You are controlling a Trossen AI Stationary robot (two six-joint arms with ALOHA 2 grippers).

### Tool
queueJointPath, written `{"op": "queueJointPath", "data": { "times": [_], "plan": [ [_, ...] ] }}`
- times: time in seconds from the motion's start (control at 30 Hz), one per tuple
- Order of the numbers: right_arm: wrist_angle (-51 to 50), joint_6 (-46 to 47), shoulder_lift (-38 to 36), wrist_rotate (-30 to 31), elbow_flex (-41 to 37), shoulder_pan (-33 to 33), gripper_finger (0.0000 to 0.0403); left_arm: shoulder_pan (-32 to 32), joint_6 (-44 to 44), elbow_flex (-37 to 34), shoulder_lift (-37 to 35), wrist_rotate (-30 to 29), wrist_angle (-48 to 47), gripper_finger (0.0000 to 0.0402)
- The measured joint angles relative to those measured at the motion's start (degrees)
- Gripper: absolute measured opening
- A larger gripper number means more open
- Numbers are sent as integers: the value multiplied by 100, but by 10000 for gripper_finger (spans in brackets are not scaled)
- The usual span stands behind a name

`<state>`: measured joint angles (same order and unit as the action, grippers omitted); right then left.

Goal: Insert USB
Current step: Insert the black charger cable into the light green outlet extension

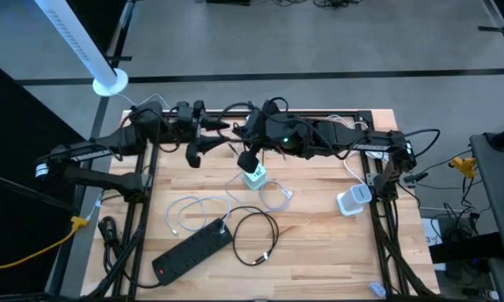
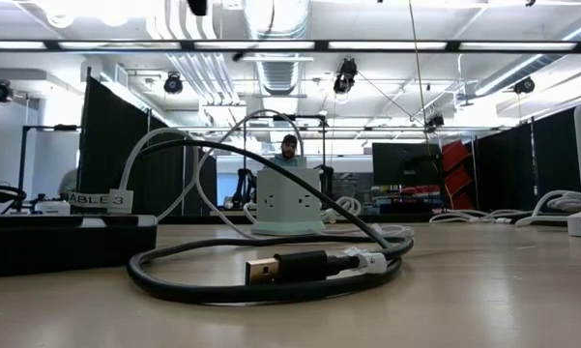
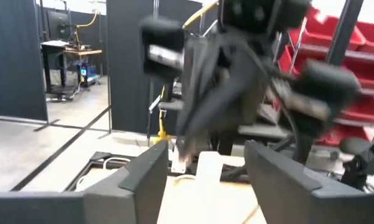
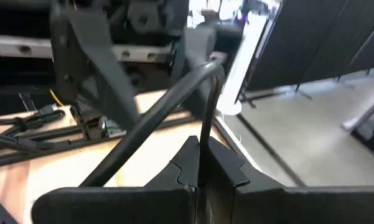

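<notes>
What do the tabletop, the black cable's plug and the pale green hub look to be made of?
Tabletop: light wood, likely butcher block; jointed planks and grain show.
USB plug: shiny gold-toned metal tip, matte black moulded grip, probably plastic.
Pale green hub: smooth matte plastic, by its look.

place: lab/workshop | evidence: ceiling ducts (image 2: 271,24); black partitions (image 2: 116,145); red bins (image 3: 361,62)

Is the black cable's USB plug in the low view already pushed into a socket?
No, the USB plug lies bare on the wooden table, its gold end exposed, in front of the charger hub.
</notes>
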<state>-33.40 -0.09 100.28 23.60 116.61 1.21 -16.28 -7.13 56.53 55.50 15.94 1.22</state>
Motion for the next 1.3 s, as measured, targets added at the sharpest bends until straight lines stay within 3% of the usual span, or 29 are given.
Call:
{"op": "queueJointPath", "data": {
  "times": [0.13, 0.27, 0.5, 0.6, 0.73, 0.93, 1.07, 1.2, 1.3],
  "plan": [
    [249, -250, -329, 1, -235, 3, 0, 24, 239, -113, -534, -21, -241, 214],
    [655, -348, -774, -4, -974, 9, 0, 45, 135, -640, -1207, -62, -63, 201],
    [2612, -237, -1890, -337, -3257, 68, 0, 533, -1104, -2702, -1960, -667, 2188, 154],
    [3356, -196, -2181, -562, -4211, 42, 0, 828, -1400, -3086, -1941, -897, 2571, 128],
    [4270, -559, -2281, -927, -5287, 1, 0, 1094, -1336, -3241, -1626, -1002, 1798, 91],
    [6654, -597, -2171, -1039, -6867, -74, 0, 1289, -1440, -3200, -1099, -796, 980, 43],
    [7366, -487, -2180, -1011, -7406, -136, 0, 1420, -978, -3195, -1011, -944, 1571, 7],
    [7443, -459, -2143, -1012, -7603, -215, 0, 1554, -149, -3193, -923, -1327, 1759, 2],
    [7457, -394, -2048, -1015, -7636, -240, 0, 1550, -77, -3193, -745, -1405, 1783, 0]
  ]
}}
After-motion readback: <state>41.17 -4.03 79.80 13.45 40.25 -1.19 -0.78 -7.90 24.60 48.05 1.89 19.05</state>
